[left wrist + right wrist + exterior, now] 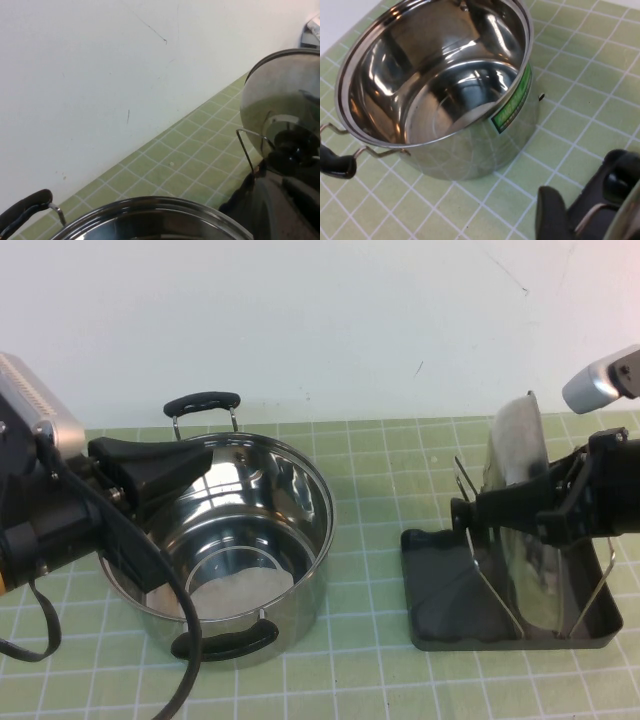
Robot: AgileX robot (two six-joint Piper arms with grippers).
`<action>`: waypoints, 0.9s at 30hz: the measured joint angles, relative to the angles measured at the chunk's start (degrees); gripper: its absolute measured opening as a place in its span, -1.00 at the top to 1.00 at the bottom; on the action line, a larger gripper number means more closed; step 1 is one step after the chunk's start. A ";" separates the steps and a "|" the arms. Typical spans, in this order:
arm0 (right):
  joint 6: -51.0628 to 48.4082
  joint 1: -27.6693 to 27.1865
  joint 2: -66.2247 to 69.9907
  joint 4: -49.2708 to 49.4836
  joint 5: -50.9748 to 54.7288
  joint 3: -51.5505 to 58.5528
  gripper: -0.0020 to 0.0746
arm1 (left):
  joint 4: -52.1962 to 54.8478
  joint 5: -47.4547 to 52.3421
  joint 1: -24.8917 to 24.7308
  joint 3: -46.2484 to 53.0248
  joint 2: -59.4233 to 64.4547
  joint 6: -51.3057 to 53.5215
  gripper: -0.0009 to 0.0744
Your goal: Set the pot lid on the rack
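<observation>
The pot lid (518, 455) stands on edge in the rack (440, 590), held upright between its wire loops, with its lower rim on the dark tray. In the left wrist view the lid (280, 95) faces the camera with its black knob (295, 147). My right gripper (478, 508) reaches across the lid at knob height. In the right wrist view one finger (552, 215) stands apart from the knob (621, 177), so the gripper is open and not gripping. My left gripper (200, 458) hangs shut and empty over the left rim of the pot.
The deep steel pot (300, 540) with two black handles stands empty at the left of the green tiled mat and takes up the upper left of the right wrist view (435, 75). A white wall runs along the back. Bare mat lies between the pot and the rack.
</observation>
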 joint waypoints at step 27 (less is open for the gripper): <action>-1.85 -10.63 -48.03 -4.22 9.66 11.08 0.91 | 11.08 35.59 0.10 22.85 -48.07 -25.71 0.97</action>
